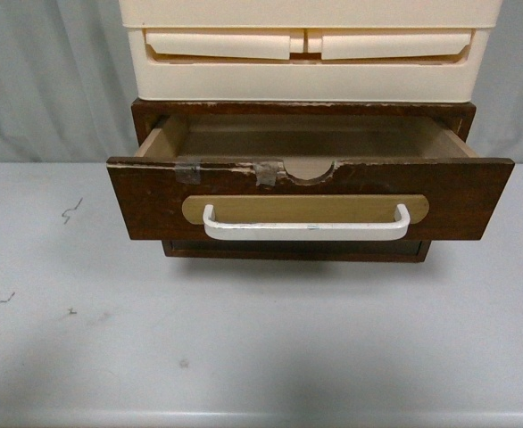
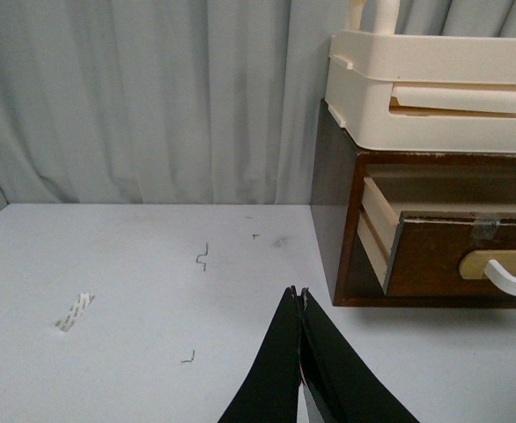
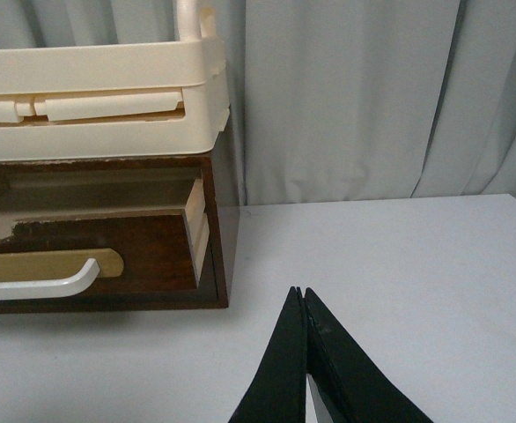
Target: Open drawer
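The dark brown wooden drawer (image 1: 458, 201) stands pulled out of its brown cabinet (image 1: 154, 116), its empty tan inside showing. Its white bar handle (image 1: 306, 230) sits on a tan oval plate, below a half-round notch and tape bits on the chipped top edge. Neither arm shows in the front view. My left gripper (image 2: 296, 293) is shut and empty above the table, left of the cabinet and apart from the drawer (image 2: 434, 256). My right gripper (image 3: 298, 292) is shut and empty too, right of the cabinet, away from the drawer (image 3: 143, 251).
Cream plastic drawers (image 1: 306, 49) are stacked on top of the brown cabinet. A grey curtain (image 2: 152, 97) hangs behind the white table (image 1: 261, 357). Small marks and scratches (image 1: 70, 211) dot the table at the left.
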